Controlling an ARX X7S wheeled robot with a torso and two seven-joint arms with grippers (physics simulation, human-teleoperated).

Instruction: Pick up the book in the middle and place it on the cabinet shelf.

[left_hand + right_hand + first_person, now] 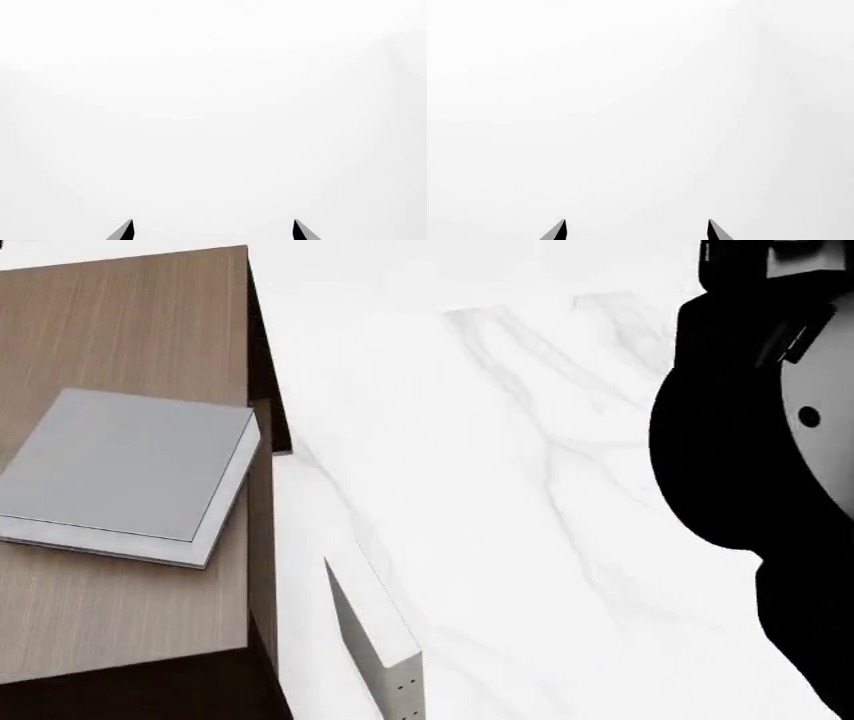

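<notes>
White marble table [534, 490]; grey book [120, 465] flat atop wood-grain cabinet [120, 330].

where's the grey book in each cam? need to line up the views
Head view: the grey book lies flat on the wood cabinet top, at the picture's left.
Left wrist view: not in it; only two open fingertips against plain white.
Right wrist view: not in it; the same, two fingertips over white.
Shared landmark: none certain; the wrist views' white may be the white marble table, but it cannot be told.
</notes>
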